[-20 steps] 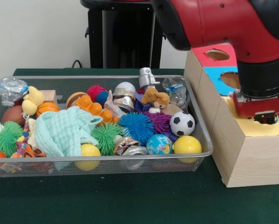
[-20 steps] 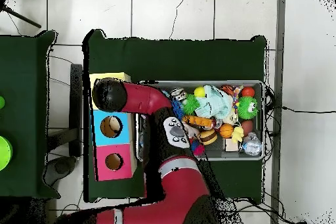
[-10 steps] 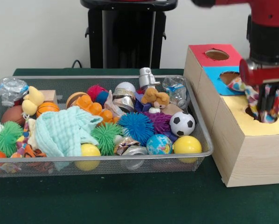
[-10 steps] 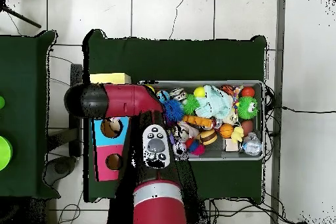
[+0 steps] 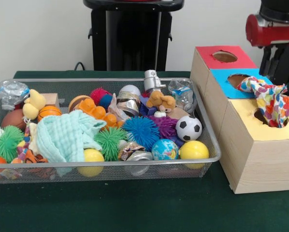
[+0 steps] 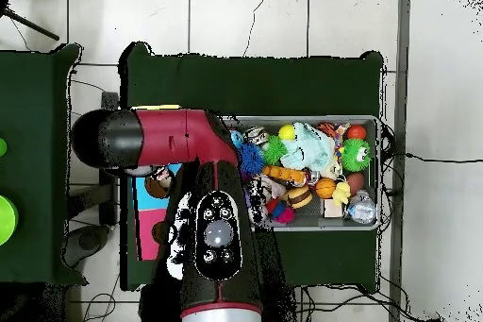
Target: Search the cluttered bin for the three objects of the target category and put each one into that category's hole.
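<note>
We see our arm [image 6: 179, 139] as thick rounded links in deep red, capped at the elbow end by a glossy black dome. One link carries a black oval panel [image 6: 215, 233] with a cluster of grey round buttons and a pale central knob. In the front view the wrist is a red collar [image 5: 272, 30] under a black cylinder, with dark black gripper parts [image 5: 279, 60] hanging below.

I am working in what looks like a robotics lab. A table under dark green cloth [image 5: 110, 208] carries a wire mesh bin [image 5: 106, 166] of mixed toys and a wooden sorting box [image 5: 260, 159] with coloured holed tops. Around it I see pale floor tiles [image 6: 283, 16], loose cables [image 6: 80, 92] and a plain white wall [image 5: 38, 34].
</note>
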`<action>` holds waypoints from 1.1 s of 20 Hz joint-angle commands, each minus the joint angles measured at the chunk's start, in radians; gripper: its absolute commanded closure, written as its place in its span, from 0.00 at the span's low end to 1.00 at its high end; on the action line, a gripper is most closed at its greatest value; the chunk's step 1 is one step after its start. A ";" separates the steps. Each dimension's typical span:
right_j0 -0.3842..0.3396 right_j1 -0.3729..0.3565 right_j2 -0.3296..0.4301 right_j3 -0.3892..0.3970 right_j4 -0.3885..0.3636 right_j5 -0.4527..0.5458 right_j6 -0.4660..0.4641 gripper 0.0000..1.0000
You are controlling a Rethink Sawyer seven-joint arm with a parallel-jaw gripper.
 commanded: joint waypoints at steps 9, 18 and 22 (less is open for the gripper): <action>-0.009 0.019 0.005 -0.043 -0.068 0.092 0.090 1.00; 0.014 0.124 0.017 -0.044 -0.079 -0.087 0.139 1.00; 0.025 0.159 0.010 -0.028 -0.078 -0.134 0.162 1.00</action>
